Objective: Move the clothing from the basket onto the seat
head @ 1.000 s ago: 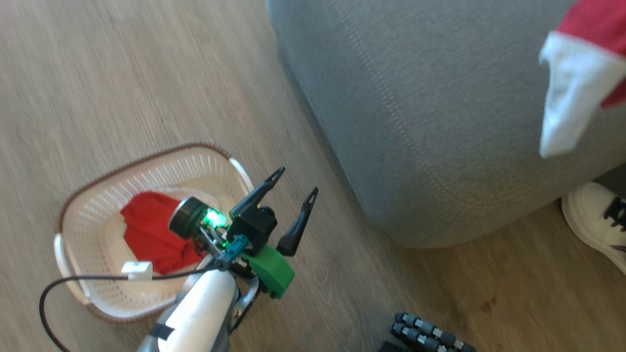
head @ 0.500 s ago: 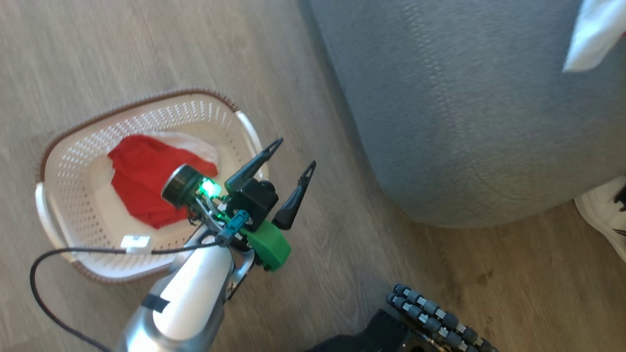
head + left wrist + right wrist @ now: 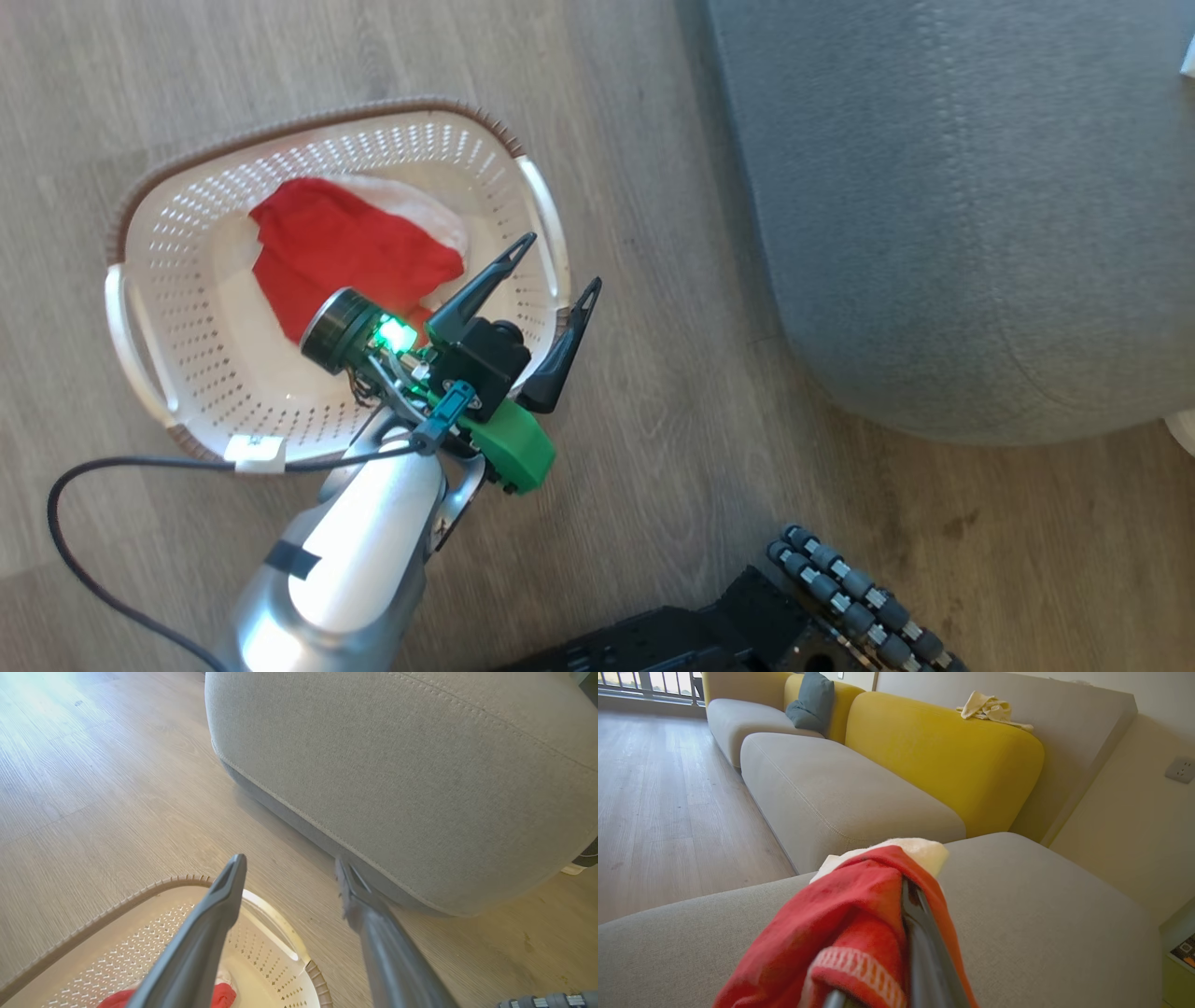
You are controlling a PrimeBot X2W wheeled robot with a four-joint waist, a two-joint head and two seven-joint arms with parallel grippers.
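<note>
The right gripper is clamped tight on a bunch of clothing. It is red cloth with a ribbed red-and-white band, and a white fold pokes out past the fingers. The bunch hangs above the grey seat, well in from the seat's front edge.

The left gripper is spread wide and holds nothing. It is poised over the seat-side rim of the basket. The basket sits on the floor, near the seat's rounded corner but apart from it. A red garment lies mid-basket on white fabric.

Step in hand, as I read it: lay the held bunch on the seat.
- Best to lower until the cloth rests on the cushion and only then let go, so it cannot slide toward the edge.
- Soft fabric may snag on a finger, so lift straight up after release.
- The left gripper would do better to shift over the basket's centre, clear of the rim and handle, before dipping for the red piece.

Hard to make out:
- Cloth wraps the right gripper's tips and its lower part runs off the picture. Cannot tell whether it touches the seat.
- The left wrist covers the basket's near corner, so what lies under there is unknown.
- The white layer may be one garment or several. Cannot tell.
</note>
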